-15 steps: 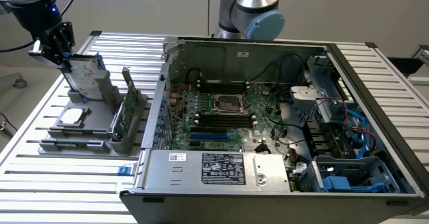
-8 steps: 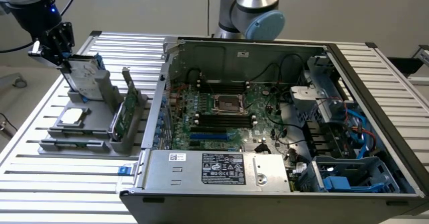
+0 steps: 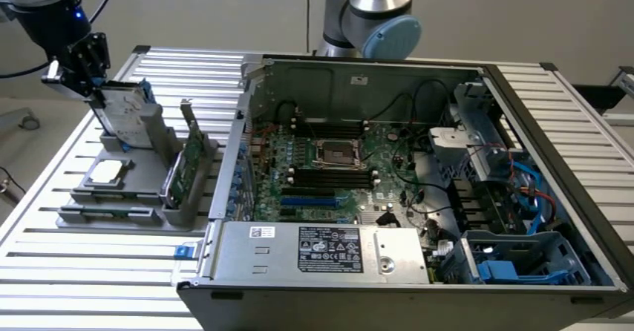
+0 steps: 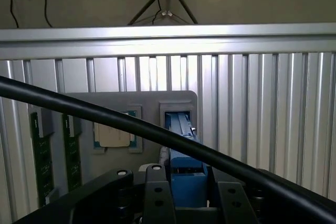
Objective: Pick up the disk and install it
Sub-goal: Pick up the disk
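Note:
The disk (image 3: 127, 112), a silver-grey drive with a white label in a blue carrier, stands on edge at the back of the grey holder (image 3: 139, 190) on the exterior view's left. Its lower end is still at the holder's slot. My gripper (image 3: 92, 86) is at the disk's upper edge, with its jaws on either side of it. In the wrist view the blue carrier (image 4: 185, 174) sits between the black fingers (image 4: 156, 192) of the gripper (image 4: 189, 195), which is shut on it.
The holder also carries a small square chip (image 3: 107, 171), an upright green card (image 3: 184, 164) and memory sticks (image 4: 41, 156). The open computer case (image 3: 396, 160) lies to the exterior view's right, with a blue drive bay (image 3: 525, 260) at its near corner. A black cable (image 4: 131, 124) crosses the wrist view.

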Controlling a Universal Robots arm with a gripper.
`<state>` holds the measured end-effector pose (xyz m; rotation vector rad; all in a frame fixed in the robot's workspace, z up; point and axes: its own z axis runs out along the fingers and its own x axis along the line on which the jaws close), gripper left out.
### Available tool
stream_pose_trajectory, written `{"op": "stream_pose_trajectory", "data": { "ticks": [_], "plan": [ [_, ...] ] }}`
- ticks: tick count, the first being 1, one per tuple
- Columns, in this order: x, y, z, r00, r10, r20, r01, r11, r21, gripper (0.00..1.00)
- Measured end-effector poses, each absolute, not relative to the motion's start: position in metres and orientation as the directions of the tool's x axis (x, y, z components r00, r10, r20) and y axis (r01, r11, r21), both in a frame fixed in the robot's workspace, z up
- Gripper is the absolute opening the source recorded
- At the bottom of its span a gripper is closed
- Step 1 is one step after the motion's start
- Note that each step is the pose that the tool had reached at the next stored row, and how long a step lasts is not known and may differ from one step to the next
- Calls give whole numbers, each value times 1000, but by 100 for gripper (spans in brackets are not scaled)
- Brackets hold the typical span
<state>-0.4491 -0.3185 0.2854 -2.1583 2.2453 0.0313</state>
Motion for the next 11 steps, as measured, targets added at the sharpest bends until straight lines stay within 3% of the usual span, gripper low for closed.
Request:
{"op": "stream_pose_trajectory", "data": {
  "ticks": [5, 11],
  "plan": [
    [-449, -318, 290, -39, -999, -33, -999, 40, -4, 33],
    [-449, -318, 317, -39, -999, -32, -999, 40, -3, 33]
  ]
}}
